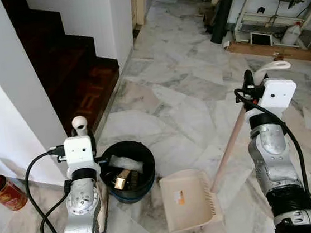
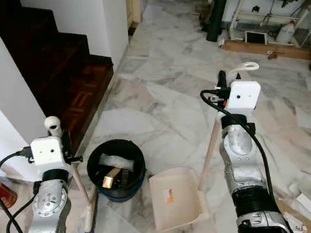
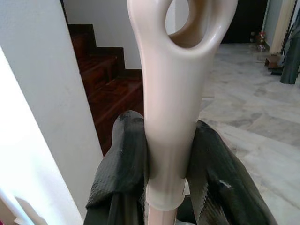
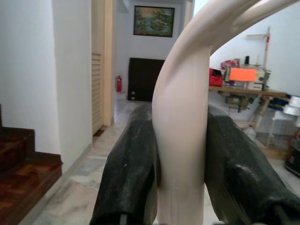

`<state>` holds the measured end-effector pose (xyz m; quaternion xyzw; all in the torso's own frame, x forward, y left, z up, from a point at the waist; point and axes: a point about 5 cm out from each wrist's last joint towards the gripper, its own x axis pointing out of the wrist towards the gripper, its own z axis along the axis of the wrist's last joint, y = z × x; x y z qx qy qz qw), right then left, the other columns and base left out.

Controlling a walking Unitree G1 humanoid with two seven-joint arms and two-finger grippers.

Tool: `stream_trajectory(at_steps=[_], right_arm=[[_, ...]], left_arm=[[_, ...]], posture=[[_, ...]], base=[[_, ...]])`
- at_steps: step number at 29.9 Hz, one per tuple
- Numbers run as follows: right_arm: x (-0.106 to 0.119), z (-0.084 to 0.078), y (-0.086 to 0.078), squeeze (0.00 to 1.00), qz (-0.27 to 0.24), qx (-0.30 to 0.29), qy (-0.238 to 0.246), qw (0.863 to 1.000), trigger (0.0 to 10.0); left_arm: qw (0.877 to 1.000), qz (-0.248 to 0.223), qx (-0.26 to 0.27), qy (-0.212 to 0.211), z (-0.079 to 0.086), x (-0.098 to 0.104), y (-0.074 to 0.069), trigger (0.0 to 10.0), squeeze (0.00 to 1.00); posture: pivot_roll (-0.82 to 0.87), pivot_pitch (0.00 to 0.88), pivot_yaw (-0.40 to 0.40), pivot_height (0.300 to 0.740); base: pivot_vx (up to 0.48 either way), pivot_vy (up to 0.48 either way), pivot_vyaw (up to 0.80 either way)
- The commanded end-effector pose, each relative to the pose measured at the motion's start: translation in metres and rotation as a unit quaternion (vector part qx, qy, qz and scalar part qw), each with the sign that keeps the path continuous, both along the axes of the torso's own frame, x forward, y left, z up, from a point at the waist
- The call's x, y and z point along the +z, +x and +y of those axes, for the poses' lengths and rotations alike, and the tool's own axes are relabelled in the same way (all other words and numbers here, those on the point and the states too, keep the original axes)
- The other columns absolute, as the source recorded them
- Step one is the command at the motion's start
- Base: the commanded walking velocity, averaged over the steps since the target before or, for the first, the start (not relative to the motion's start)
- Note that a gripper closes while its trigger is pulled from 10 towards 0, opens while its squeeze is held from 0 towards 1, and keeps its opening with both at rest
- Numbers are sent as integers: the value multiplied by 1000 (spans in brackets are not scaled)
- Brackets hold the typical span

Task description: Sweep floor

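My left gripper is shut on the cream top of a broom handle, which ends in a loop with a hole. The broom head rests on the marble floor beside my left arm. My right gripper is shut on the curved cream handle of a long-handled dustpan. Its pole slants down to the cream pan, which lies flat on the floor between my arms with a small orange scrap on it. A black bin holding rubbish stands just left of the pan.
Dark wooden stairs rise at the left behind a white wall. A red can stands by the wall's foot. Shelves and clutter line the back right. Open marble floor stretches ahead.
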<state>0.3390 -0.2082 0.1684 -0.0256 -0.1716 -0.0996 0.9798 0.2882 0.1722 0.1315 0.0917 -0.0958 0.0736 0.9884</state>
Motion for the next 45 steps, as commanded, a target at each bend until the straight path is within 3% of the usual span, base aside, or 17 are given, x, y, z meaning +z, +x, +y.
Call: stream_trajectory(at_steps=[1, 8, 10, 12, 22, 26, 36, 45], right_arm=[[-1, -10, -2, 0, -3, -14, 2, 1000, 10000], [-12, 0, 1, 0, 14, -9, 14, 1000, 10000], [-11, 3, 3, 0, 12, -4, 15, 1000, 10000], [-10, 17, 6, 0, 9, 27, 19, 999, 10000], [-17, 30, 11, 0, 31, 70, 16, 997, 10000], [-17, 31, 14, 0, 32, 77, 13, 996, 10000], [-16, 35, 10, 0, 14, 52, 40, 998, 10000], [-14, 22, 7, 0, 4, 27, 38, 999, 10000]], left_arm=[[1000, -15, -7, 14, -2, 8, 3, 10000, 0], [999, -26, 0, 39, 20, 21, 5, 10000, 0], [999, -28, 5, 36, 22, 21, 7, 10000, 0], [999, -36, 26, 14, 28, 22, 9, 10000, 0], [997, -45, 56, -18, 20, 19, -8, 10000, 0], [997, -50, 53, -20, 17, 19, -10, 10000, 0], [999, -51, 13, -10, 14, 27, 2, 10000, 0], [999, -35, -22, -22, -3, 20, 8, 10000, 0]], posture=[[129, 64, -103, 740], [146, 37, -77, 740], [144, 45, -94, 740], [163, 46, -120, 740], [229, 60, -188, 740], [242, 44, -169, 740], [179, 47, -109, 740], [124, 52, -73, 740]], base=[[0, 0, 0], [0, 0, 0], [0, 0, 0], [0, 0, 0], [0, 0, 0], [0, 0, 0], [0, 0, 0], [0, 0, 0]])
